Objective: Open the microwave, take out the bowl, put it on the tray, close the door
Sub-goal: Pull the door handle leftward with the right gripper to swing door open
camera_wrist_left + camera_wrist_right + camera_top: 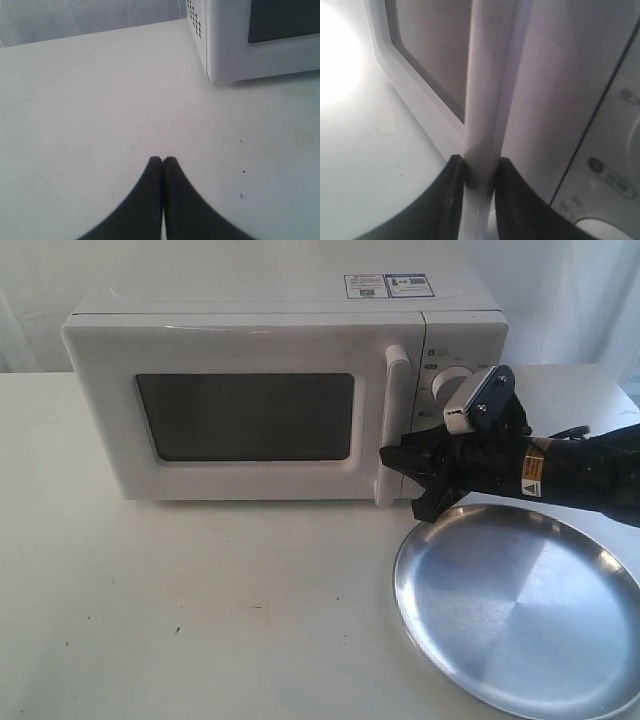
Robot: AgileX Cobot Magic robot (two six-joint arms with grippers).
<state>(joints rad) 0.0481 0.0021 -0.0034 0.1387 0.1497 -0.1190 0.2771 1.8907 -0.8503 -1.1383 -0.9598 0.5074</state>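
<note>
- left tool (pixel 162 162): fingers pressed together, holding nothing, hovering over bare table (pixel 90 100) near the left corner of the microwave (pixel 280 310).
- microwave sits at the far side of the table, door (pixel 250 350) shut flush.
- bowl: not visible. The dark window shows nothing, so it is probably inside.
- handle (pixel 482 100): right tool (pixel 480 172) clamped on its lower end, one finger on each side, both touching the bar.
- step in hand looks like opening the door. The hinge seems to be on the left, so pull toward the near side and curve left along the door's arc, not straight out.
- keep the squeeze firm, since the smooth bar could slip out. Go slow, because the microwave may slide on the table.
- tray (pixel 520 620): near right, empty, just under the right arm. Keep the wrist off its rim while pulling.
</note>
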